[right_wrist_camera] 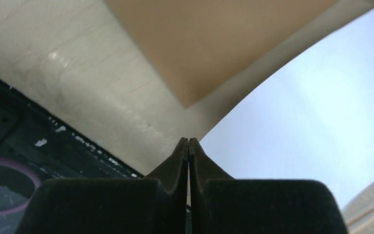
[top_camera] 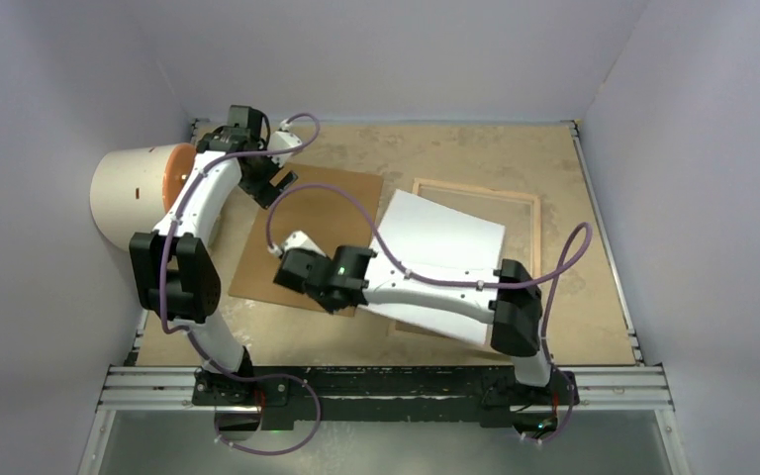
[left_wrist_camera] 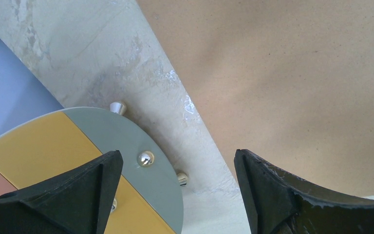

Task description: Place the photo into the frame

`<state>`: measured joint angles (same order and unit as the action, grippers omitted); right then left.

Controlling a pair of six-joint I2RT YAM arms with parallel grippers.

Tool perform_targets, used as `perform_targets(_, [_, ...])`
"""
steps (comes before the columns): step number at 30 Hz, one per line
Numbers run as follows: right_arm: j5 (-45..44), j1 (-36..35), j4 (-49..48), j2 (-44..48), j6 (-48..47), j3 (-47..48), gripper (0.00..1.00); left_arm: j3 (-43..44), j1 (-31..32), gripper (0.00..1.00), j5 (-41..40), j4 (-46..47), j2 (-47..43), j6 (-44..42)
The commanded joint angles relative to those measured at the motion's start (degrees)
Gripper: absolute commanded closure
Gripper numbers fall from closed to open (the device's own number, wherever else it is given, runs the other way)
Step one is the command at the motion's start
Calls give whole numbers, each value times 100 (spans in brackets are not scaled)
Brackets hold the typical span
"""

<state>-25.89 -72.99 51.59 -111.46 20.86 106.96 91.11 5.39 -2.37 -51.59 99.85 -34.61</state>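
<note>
Top: photo (top_camera: pixel 445 247) white back up, lying askew across frame (top_camera: pixel 475 188), near-left corner overhanging onto desk (top_camera: pixel 435 148). Frame back-up at desk right. Photo long axis roughly near-far, not square with frame. Judged midway: photo on frame, not seated; squaring and dropping in left. Backing board (top_camera: pixel 307 228) beside it.
Left wrist: left tool (left_wrist_camera: pixel 177 161) spread wide, empty, over board edge near drum (left_wrist_camera: pixel 78 146).
Right wrist: right tool (right_wrist_camera: pixel 189 141) fully closed, tips at photo edge; pinch on paper unclear.

Bright even light, soft shadows, blurred right wrist view
</note>
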Motion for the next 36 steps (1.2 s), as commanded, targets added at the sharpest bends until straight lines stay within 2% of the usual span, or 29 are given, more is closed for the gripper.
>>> perform_targets(1, [104,-188,-678,671,680,-595,100,-67,17,9,-43,155,-215,7])
perform_targets(7, [144,-248,-2194,1191,1129,-2476,100,-227,24,9,-16,219,-224,-10])
perform_targets(12, [-163,-245,-2126,1347,1550,-2908,100,-349,21,9,-8,254,-236,-31])
perform_targets(13, [-352,-242,-2116,1366,1644,-2869,91,-375,22,9,3,247,-238,-35])
perform_targets(14, [-592,-234,-2077,1369,1816,-2786,73,-395,18,9,24,246,-245,-30])
perform_targets(17, [-1266,-189,-1820,1098,2260,-2357,54,-456,3,8,92,220,-247,-12])
perform_targets(19, [-1569,-194,-1489,724,2358,-1967,34,-498,-43,8,175,187,-248,-18])
perform_targets(21, [-1660,-294,-1353,449,2047,-1783,26,-542,-87,8,193,177,-241,-49])
perform_targets(27, [-1154,-1021,-2400,555,371,-2895,22,-656,-103,7,211,213,-206,-73])
perform_targets(30, [-904,-1248,-2561,566,-134,-3247,25,-643,-99,6,272,188,-174,-64])
perform_targets(36, [-1081,-1534,-2543,512,-710,-3546,24,-533,-99,5,443,19,-63,-29])
